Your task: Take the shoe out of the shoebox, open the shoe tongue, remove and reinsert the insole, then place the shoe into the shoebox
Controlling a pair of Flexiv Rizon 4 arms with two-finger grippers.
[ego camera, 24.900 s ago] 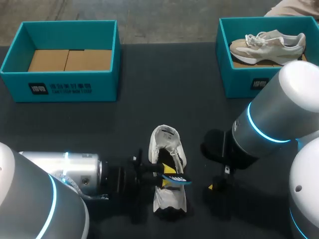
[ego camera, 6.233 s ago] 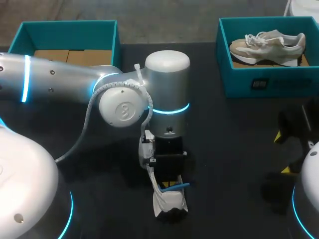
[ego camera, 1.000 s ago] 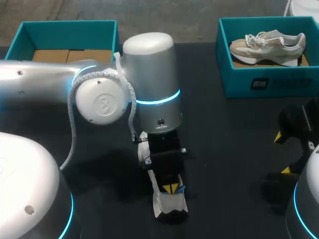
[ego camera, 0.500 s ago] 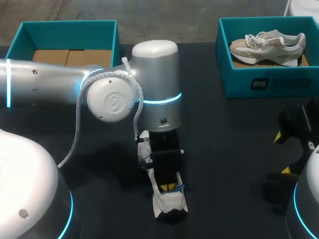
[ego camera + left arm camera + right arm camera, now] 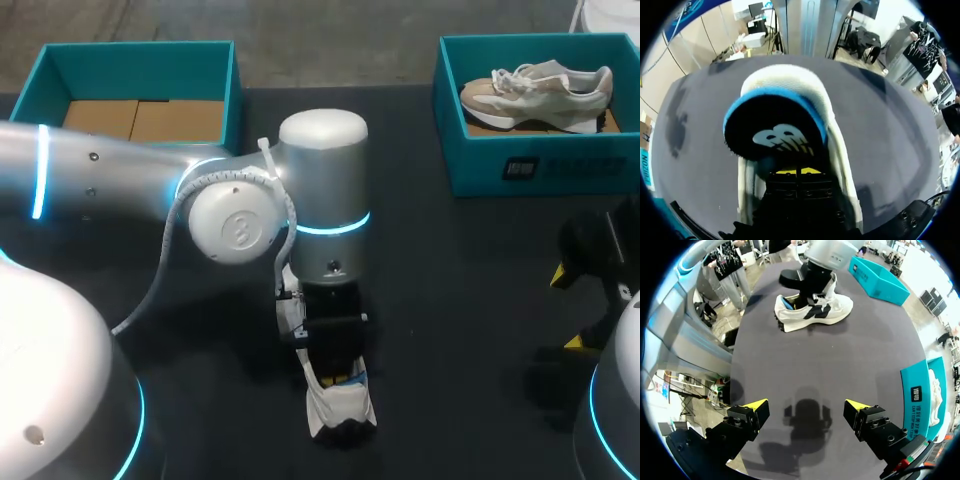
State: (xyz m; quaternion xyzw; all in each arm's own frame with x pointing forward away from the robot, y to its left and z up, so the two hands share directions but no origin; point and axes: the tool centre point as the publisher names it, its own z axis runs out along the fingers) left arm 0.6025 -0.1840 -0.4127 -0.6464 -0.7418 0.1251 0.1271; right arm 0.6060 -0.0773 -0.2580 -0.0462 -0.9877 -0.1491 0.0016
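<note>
Presently, lower centre: left gripper (image 5: 799,171) pushing insole (image 5: 775,125) inside shoe (image 5: 340,412), presumably for reseating; lower right: right gripper (image 5: 567,307) spread, parked clear.

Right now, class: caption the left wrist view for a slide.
Left gripper pushes blue-edged black insole inside white mesh sneaker.

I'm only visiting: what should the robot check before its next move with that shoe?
1. Insole fully seated in shoe: not ok, its heel end stands up out of the opening.
2. Left gripper holding the insole: no, shut with nothing between its fingers.
3. Shoe steady: ok, upright on its sole on the table.
4. Right gripper free to help: ok, open, empty, well apart from the shoe.
5. Left box ready for the shoe: ok, nothing inside.
</note>
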